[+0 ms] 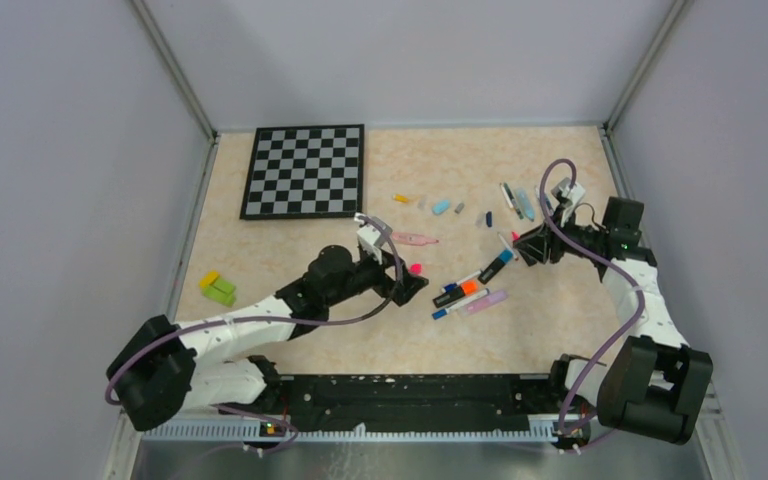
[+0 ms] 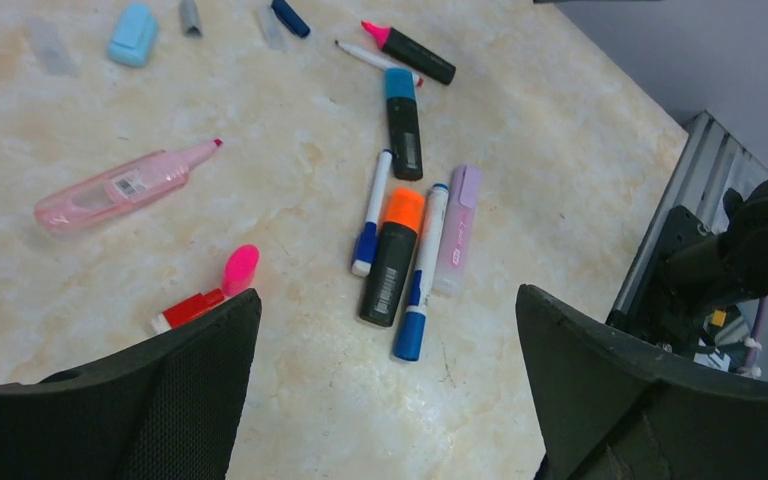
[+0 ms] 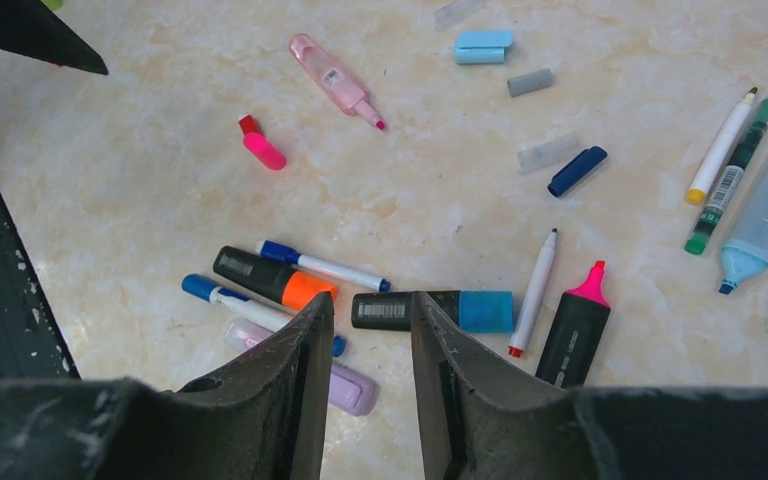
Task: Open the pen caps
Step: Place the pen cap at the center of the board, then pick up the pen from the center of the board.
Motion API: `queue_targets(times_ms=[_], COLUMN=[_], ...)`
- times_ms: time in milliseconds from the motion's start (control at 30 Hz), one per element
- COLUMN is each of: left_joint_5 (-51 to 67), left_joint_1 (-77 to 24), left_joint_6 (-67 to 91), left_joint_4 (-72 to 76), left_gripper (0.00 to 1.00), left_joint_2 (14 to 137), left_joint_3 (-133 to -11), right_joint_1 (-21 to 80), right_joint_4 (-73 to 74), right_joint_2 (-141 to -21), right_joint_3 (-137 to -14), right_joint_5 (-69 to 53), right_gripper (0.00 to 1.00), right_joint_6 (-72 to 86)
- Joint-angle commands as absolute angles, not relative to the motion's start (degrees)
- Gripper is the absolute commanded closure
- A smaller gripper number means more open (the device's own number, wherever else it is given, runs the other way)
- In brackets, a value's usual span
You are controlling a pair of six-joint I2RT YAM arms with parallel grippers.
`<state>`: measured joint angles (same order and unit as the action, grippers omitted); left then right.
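Small loose pen caps: light blue, grey, dark blue, pink

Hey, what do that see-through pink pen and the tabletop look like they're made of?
Pink pen: likely translucent glossy plastic; its label and insides show through. Tabletop: beige marbled veining, smooth, perhaps laminate or stone; cannot tell.

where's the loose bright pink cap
Top view: the bright pink cap lies mid-table just ahead of the left tool, beside a small red piece, below the clear pink pen.
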<state>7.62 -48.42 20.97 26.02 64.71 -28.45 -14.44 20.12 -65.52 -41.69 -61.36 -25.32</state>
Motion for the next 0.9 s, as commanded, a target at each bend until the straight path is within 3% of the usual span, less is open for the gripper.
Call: queue_targets(times_ms=[0, 433, 767, 833, 867], left_joint_5=[14.08, 17.53, 22.28, 22.88, 22.56], left_joint_1=[-48.39, -49.14, -51.37, -51.59, -51.71], left_joint_6=[20.13, 12.69, 12.36, 13.36, 13.84], left_joint_4=[24.66, 5.76, 12.27, 16.33, 17.58], left_gripper=[0.03, 0.35, 0.32, 0.3, 0.24], left_joint_2=[70.87, 93.08, 105.02, 107.86, 108.91], left_joint_3=[-34.82, -56.11, -65.45, -65.99, -66.5], right_joint_1=[-15.03, -15.02, -15.43, -15.8, -15.94], right_joint_4=[19.8, 20.16, 19.67, 19.53, 19.4], right_joint_2=[-64.68, -64.92, -64.91, -64.86, -64.91], right_joint_3=[-41.31, -41.23, -41.83, -41.99, -42.05], right_joint_5=[-63.12, -62.68, -60.84, -60.43, -60.32], right_gripper=[0.66, 0.66, 0.66, 0.66, 0.66], right_joint_6=[-26.61, -27.37, -25.61, -25.13, -24.8])
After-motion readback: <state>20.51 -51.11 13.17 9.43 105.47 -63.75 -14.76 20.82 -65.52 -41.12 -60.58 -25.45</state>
